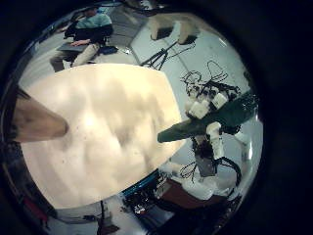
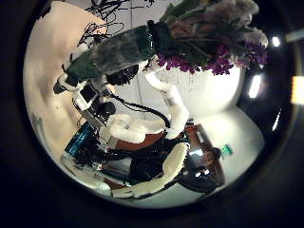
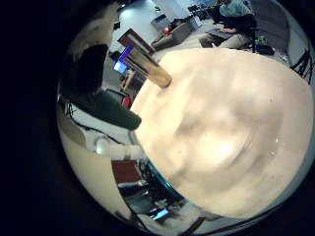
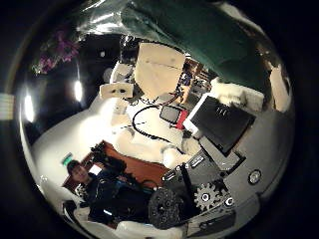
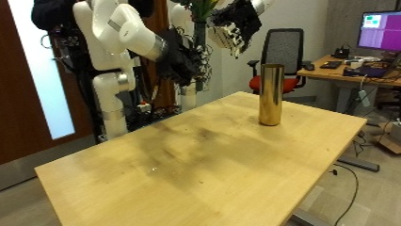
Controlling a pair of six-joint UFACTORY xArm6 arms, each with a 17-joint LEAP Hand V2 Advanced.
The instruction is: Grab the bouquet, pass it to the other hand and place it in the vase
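Green-wrapped, purple-flowered bouquet (image 2: 180,38) is up in the air between the two hands, well above the table (image 5: 188,179) and touching nothing on it.

Right hand (image 5: 184,62): fingers curled round the wrapped stem end, carrying the bunch. The left palm views show that grip clearly.

Left hand (image 5: 233,26): higher, at roughly 1 o'clock from the right hand and close to the flower end. Its fingers hang loose and uncurled, holding nothing. The outside view crowds this spot at its top edge, so a light touch on the blooms cannot be ruled out.

Brass-coloured vase (image 5: 269,94): upright, empty as far as can be seen, at about 2 o'clock from the table's middle, well apart from both hands.

Judged stage: handover not yet made.

Risks:
- If the right hand lets go before the left has closed, the bouquet falls to the table or off its edge.
- If the left hand closes on the blooms and not the wrap, they get crushed and the hold is weak and top-heavy.
- The vase is tall and narrow, so a stem arriving tilted or off-centre could catch the rim and tip it.
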